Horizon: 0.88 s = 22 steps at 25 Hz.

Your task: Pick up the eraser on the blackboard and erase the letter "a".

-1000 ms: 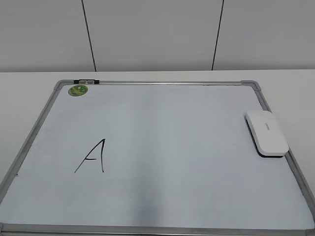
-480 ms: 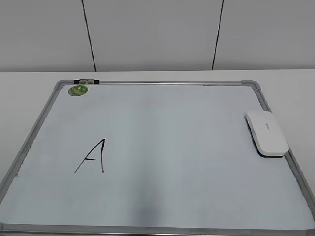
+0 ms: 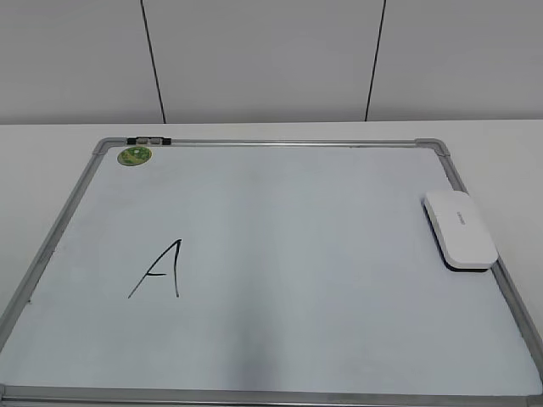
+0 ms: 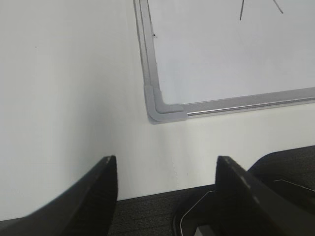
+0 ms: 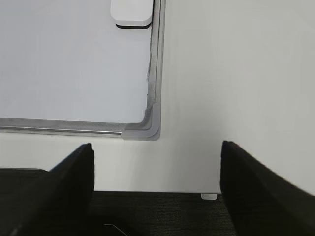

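Note:
The white eraser [image 3: 460,229] lies on the right edge of the blackboard [image 3: 297,254], dark underside down; its near end shows in the right wrist view [image 5: 131,12]. An angular capital "A" [image 3: 159,270] is drawn at the lower left of the board. No small lowercase "a" shows in any view. My left gripper [image 4: 166,167] is open and empty over the table's front edge, near the board's near-left corner [image 4: 162,110]. My right gripper [image 5: 156,152] is open and empty near the near-right corner [image 5: 147,128]. Neither gripper shows in the exterior view.
A round green sticker [image 3: 135,156] sits at the board's far-left corner, with a small black-and-white clip [image 3: 148,140] on the frame beside it. The board lies on a white table [image 3: 501,144]. Dark floor [image 5: 162,216] shows past the table's front edge.

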Each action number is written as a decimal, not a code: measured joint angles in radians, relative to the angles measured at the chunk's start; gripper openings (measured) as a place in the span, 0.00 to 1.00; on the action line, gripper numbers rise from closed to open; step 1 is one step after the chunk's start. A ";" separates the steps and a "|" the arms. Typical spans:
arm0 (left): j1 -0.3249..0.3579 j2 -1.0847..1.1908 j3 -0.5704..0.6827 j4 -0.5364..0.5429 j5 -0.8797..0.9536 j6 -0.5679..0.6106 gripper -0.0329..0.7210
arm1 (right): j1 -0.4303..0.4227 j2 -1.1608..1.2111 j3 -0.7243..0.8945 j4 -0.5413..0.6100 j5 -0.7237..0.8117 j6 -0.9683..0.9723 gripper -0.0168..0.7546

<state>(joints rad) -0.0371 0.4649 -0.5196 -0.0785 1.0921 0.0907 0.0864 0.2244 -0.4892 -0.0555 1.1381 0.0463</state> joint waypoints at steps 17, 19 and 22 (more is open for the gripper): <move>0.003 -0.223 0.000 -0.002 0.000 0.000 0.65 | -0.054 -0.091 0.000 0.000 0.000 0.000 0.78; 0.011 -0.301 0.000 -0.002 0.002 0.000 0.65 | -0.074 -0.116 0.000 0.000 0.000 0.000 0.78; 0.033 -0.396 0.000 -0.002 0.004 -0.002 0.65 | -0.087 -0.164 0.000 0.000 0.000 0.000 0.78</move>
<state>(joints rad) -0.0046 0.0689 -0.5196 -0.0801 1.0962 0.0885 -0.0009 0.0599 -0.4892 -0.0555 1.1381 0.0463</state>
